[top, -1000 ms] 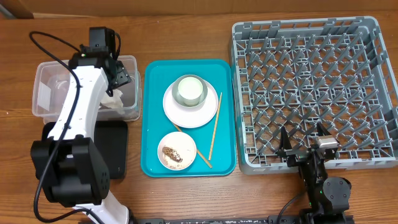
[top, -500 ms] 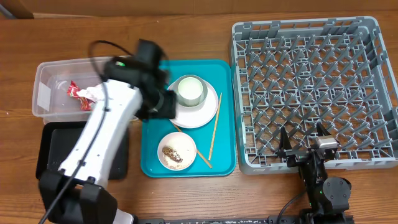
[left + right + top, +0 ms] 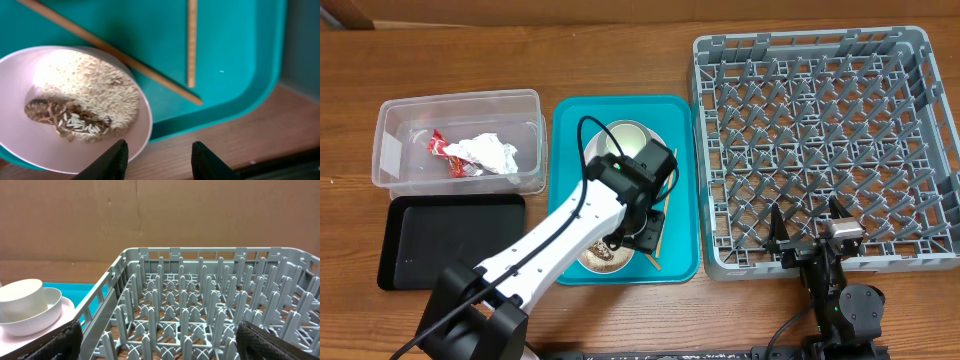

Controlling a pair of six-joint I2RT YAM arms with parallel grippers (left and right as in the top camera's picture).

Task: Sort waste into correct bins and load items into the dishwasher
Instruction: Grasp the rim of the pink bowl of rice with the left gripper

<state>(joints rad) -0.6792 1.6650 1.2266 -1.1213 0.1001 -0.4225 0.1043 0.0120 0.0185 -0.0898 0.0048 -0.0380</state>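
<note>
Left wrist: your left tool [image 3: 159,148] spread over bowl [image 3: 27,147] rim, near tabletop's front edge; right tool [image 3: 157,330] spread wide, empty.

A small pink-white bowl [image 3: 20,145] holds loose white rice grains [image 3: 95,85] and brown food bits [image 3: 57,116]. It sits on a teal plastic serving tray [image 3: 235,60] beside two thin wooden chopsticks [image 3: 191,45]. The brown wooden counter [image 3: 250,135] lies below. The left gripper [image 3: 159,159] has its dark jaws apart near the bowl's rim.

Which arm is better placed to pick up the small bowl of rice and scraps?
Left. The left tool hangs directly over the small bowl on the teal tray, fingers apart at its rim. The right tool sits open by the dish rack, away from the bowl.
</note>
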